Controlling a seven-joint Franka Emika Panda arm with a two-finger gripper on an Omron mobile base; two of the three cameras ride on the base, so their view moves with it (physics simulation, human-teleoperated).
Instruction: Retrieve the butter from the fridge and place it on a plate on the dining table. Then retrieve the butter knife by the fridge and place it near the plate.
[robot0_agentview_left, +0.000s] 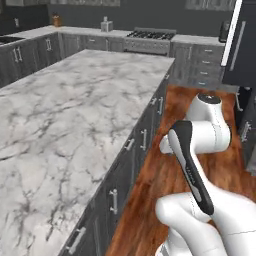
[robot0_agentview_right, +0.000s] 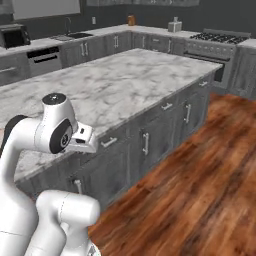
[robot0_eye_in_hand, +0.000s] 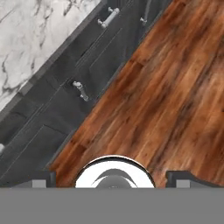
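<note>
Left base view:
- Table (robot0_agentview_left: 65, 125): its marble tabletop is filling the left half, running from 7 o'clock up toward 12 o'clock; its dark base with grey drawer pulls is facing the wood floor (robot0_agentview_left: 150, 200).
- Fridge (robot0_agentview_left: 242, 45): standing at 2 o'clock, its dark door with a long grey handle is swinging open toward the camera, pale edge showing.
- Stove (robot0_agentview_left: 149, 41): sitting along the back wall at 12 o'clock, between grey cabinets.
- Arm (robot0_agentview_left: 200, 165): rising from 5 o'clock, folded over the floor beside the table's base.

Right base view:
- Table (robot0_agentview_right: 125, 85): stretching from 9 o'clock to 1 o'clock, its drawers facing the floor (robot0_agentview_right: 200, 185).
- Arm (robot0_agentview_right: 50, 135): standing at 8 o'clock, its wrist lying just beside the tabletop's edge.
- Sink counter (robot0_agentview_right: 65, 37): running along the back at 11 o'clock.

Hand view:
- End effector (robot0_eye_in_hand: 113, 186): looking down at the floor, fingertips (robot0_eye_in_hand: 181, 178) showing at 5 and 7 o'clock, standing apart with nothing between them.
- Table (robot0_eye_in_hand: 35, 39): marble corner lying at 10 o'clock, drawer pulls below it.
- Butter, plate, knife: I cannot tell where they are.
</note>
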